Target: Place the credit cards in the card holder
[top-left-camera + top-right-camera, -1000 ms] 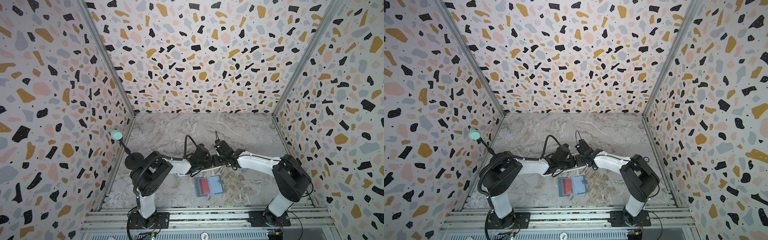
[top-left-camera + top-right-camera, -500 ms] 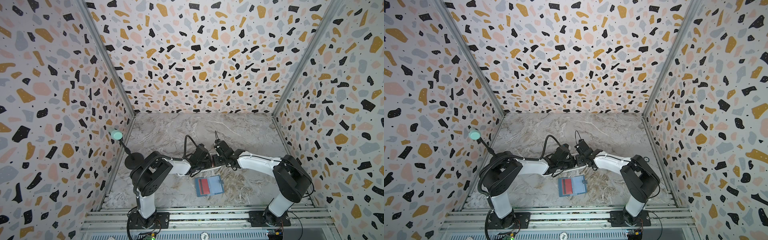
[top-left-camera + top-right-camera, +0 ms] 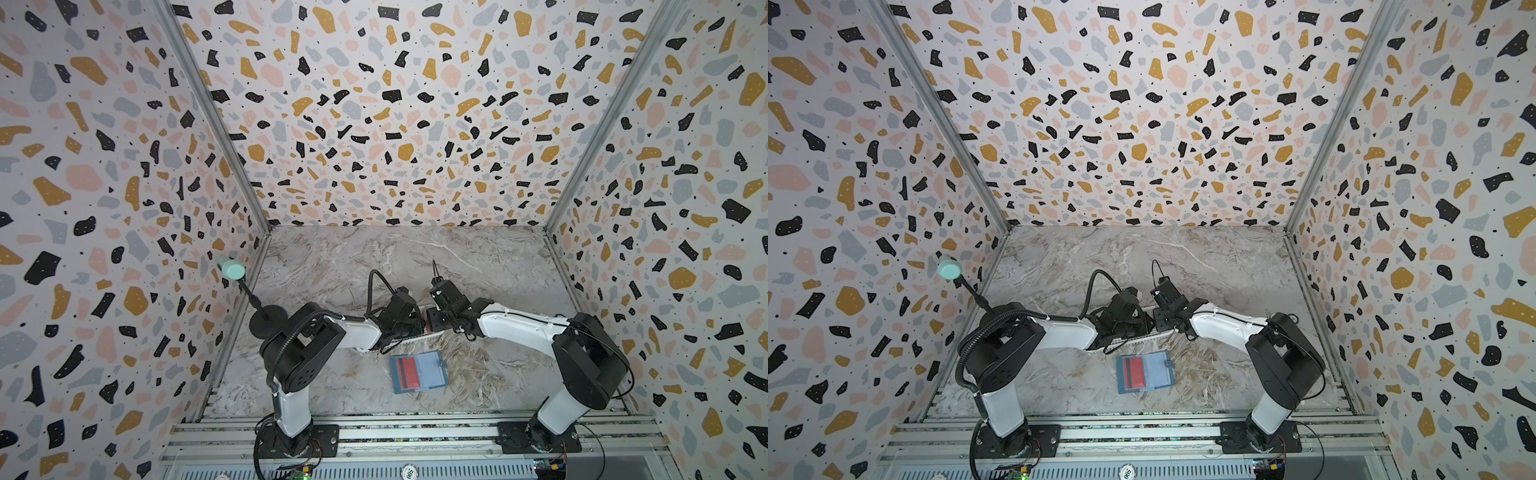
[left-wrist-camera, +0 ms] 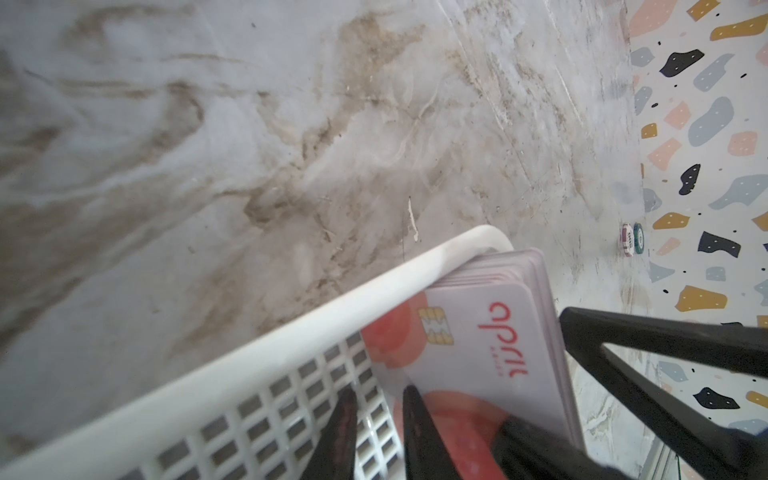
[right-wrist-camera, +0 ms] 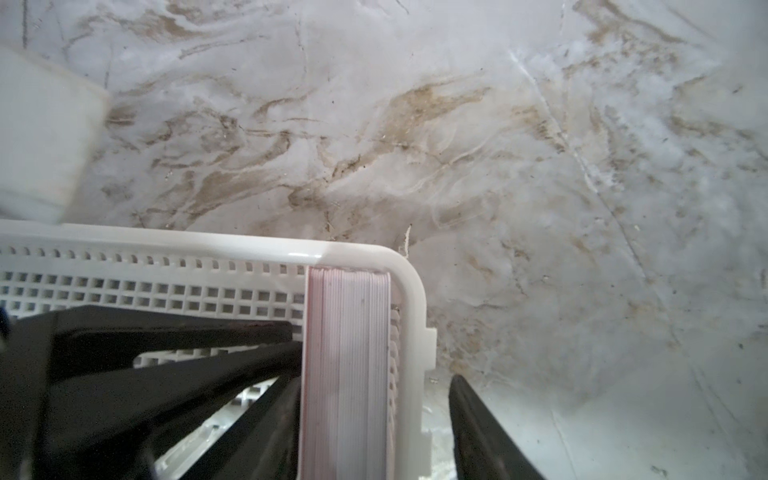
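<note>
Marble tabletop point(image 4: 249, 124): your left gripper point(image 4: 378, 399) has just eased apart, empty, beside the credit cards point(image 4: 478, 345) in the basket point(image 4: 291, 316), right gripper point(image 5: 376, 382) spread astride them, so none is gripped yet.

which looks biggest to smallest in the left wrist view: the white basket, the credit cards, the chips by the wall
1. white basket
2. credit cards
3. chips, though they lie far from the camera, so their true size is unsure

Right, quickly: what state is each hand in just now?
Left hand: slightly open, holding nothing.
Right hand: open, straddling the credit cards and the end wall of the white basket, not clamped.
</note>
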### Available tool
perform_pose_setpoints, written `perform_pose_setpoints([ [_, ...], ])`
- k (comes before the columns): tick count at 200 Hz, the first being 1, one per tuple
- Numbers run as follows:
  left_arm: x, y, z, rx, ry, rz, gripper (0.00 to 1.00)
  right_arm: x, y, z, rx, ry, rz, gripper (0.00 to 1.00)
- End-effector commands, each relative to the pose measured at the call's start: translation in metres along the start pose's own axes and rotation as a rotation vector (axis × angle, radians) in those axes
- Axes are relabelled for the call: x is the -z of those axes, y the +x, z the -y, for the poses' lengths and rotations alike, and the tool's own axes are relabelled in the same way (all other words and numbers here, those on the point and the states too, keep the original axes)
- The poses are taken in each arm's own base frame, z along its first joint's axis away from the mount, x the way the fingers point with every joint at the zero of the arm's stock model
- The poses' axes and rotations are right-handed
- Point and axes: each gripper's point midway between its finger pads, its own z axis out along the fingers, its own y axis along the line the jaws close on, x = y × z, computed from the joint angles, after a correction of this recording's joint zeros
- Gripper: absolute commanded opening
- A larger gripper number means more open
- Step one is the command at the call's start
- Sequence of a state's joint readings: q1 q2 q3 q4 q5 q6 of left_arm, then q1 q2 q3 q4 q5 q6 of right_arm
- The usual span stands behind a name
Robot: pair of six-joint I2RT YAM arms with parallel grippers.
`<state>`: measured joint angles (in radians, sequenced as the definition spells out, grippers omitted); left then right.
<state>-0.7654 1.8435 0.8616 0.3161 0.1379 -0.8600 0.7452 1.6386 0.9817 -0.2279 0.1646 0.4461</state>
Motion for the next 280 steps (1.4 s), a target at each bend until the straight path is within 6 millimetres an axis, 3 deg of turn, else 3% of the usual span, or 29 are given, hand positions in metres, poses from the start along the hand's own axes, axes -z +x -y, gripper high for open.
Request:
perform_pose_setpoints([
  [1, -0.007, 0.031, -0.038, 0.028, -0.104, -0.098, 0.27, 0.013, -0.003, 0.005, 0.007, 0.010, 0.016, 0.56],
  [31, -0.008, 0.033, -0.039, 0.030, -0.105, -0.106, 0.27, 0.020, -0.005, 0.000, 0.014, -0.009, 0.030, 0.54],
  [92, -0.012, 0.028, -0.033, 0.028, -0.079, -0.090, 0.27, 0.021, 0.002, -0.016, 0.031, -0.050, 0.024, 0.37],
  [186, -0.014, 0.030, -0.033, 0.032, -0.073, -0.094, 0.27, 0.014, 0.008, -0.019, 0.034, -0.042, 0.011, 0.10],
  [242, -0.013, 0.029, -0.032, 0.032, -0.071, -0.092, 0.27, 0.014, 0.008, -0.022, 0.037, -0.038, 0.012, 0.00],
  [280, 0.000, 0.024, -0.038, 0.019, -0.113, -0.081, 0.27, 0.017, 0.006, -0.023, 0.037, -0.031, 0.018, 0.00],
])
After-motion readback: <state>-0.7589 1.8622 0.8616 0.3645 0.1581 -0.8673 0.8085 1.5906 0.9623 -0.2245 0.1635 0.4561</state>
